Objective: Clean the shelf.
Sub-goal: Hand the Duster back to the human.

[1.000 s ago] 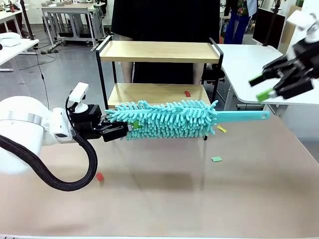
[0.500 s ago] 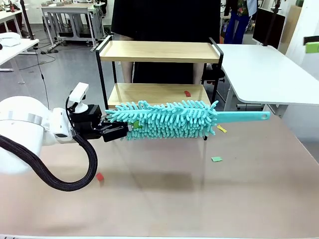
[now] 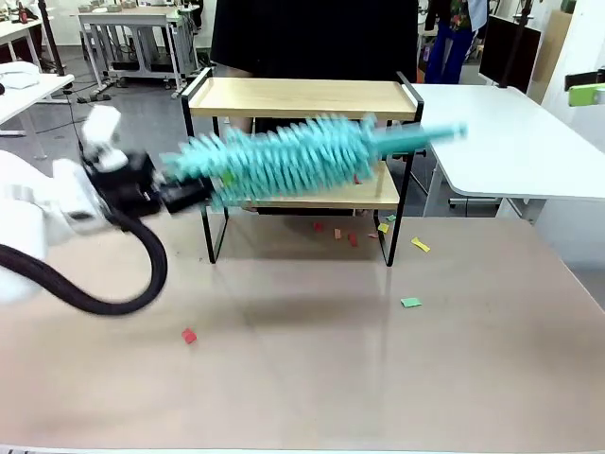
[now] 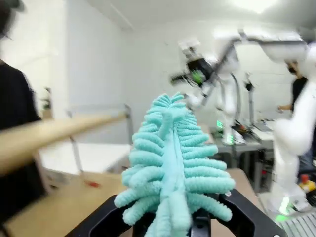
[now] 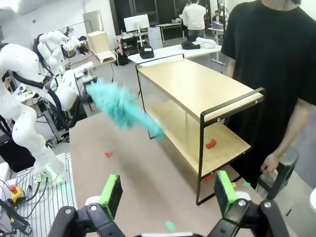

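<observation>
The shelf stands at the table's far side, with two light wooden boards in a black frame. My left gripper is shut on the tip of a teal fluffy duster. The duster is blurred and slants up across the front of the shelf between the tiers, its handle pointing right. In the left wrist view the duster rises from between the jaws of the left gripper. My right gripper is open and empty, high off to the shelf's right. A red scrap lies on the lower board.
A person in a black shirt stands behind the shelf. Paper scraps lie on the table: red, green, yellow, and several small ones under the shelf. A white table stands to the right.
My left arm has swung the duster up and left from in front of the lower tier. Small scraps now lie on the table under the shelf. The right gripper has pulled off to the right edge.
</observation>
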Available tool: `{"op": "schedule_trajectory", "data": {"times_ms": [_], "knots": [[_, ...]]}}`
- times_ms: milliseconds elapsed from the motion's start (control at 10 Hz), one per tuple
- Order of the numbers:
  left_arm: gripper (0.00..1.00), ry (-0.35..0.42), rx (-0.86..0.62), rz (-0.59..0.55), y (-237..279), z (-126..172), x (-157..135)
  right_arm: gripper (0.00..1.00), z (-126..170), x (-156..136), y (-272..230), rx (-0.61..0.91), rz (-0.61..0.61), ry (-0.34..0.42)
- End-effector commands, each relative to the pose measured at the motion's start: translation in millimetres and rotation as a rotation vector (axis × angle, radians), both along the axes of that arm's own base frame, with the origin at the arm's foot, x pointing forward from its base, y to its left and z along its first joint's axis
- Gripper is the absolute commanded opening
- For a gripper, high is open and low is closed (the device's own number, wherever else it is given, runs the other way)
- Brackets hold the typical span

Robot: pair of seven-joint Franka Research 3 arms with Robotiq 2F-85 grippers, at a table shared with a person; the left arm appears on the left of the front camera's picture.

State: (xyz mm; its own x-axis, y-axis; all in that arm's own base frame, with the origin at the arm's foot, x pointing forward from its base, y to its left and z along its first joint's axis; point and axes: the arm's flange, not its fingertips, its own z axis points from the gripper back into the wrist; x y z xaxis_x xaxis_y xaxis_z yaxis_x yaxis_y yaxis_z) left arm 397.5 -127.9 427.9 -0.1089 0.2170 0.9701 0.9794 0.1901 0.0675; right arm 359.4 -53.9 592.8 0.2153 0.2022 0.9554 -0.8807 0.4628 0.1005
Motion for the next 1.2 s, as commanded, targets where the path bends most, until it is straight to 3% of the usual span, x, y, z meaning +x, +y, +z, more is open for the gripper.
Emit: {"op": "schedule_trajectory", "data": {"times_ms": [0, 200, 500, 800, 1100], "knots": [[0.18, -0.047, -0.059, 0.162, 24, 60, -40, 1.00, 3, 1, -6, -0.013, 0.006, -0.014], [0.18, -0.093, -0.134, 0.332, 55, 111, -57, 1.00, 3, 1, -6, -0.013, 0.006, -0.014], [0.18, -0.064, -0.177, 0.792, 125, 152, -70, 1.00, 3, 1, -6, -0.013, 0.006, -0.014], [0.18, 0.027, -0.202, 1.122, 186, 145, -66, 1.00, 3, 1, -6, -0.013, 0.006, -0.014], [0.18, 0.166, -0.168, 1.192, 202, 97, -37, 1.00, 3, 1, -6, -0.013, 0.006, -0.014]]}}
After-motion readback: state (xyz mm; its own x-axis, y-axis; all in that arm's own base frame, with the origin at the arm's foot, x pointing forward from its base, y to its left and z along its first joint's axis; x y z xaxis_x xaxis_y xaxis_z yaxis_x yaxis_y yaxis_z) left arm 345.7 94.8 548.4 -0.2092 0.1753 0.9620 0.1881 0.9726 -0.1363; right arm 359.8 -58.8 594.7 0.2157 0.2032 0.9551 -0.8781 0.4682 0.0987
